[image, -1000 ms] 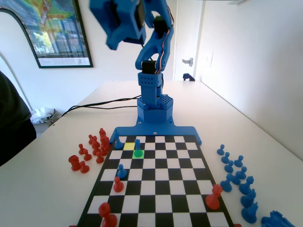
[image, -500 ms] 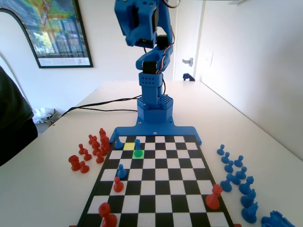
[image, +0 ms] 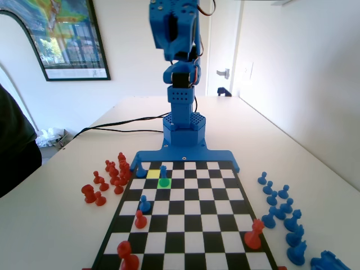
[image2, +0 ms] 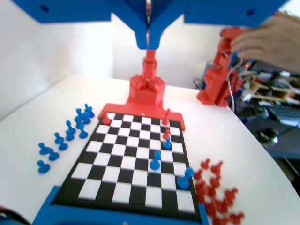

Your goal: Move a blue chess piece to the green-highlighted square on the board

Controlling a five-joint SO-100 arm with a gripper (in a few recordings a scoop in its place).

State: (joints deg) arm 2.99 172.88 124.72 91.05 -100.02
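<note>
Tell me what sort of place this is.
Probably an office or home room used as a robotics workbench: a framed poster on the wall, a door handle, and cluttered electronics beside the white table.

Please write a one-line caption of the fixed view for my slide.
Slim blue plastic pawn-like piece standing on the bright green square of the black-and-white chequered board, blue arm raised behind.

Bright daylight is filling both views, washing out the white walls behind the board (image: 183, 214). Pieces are casting only soft, faint shadows. The wrist view is looking blurred throughout, the wall behind the board (image2: 136, 164) showing white.
</note>
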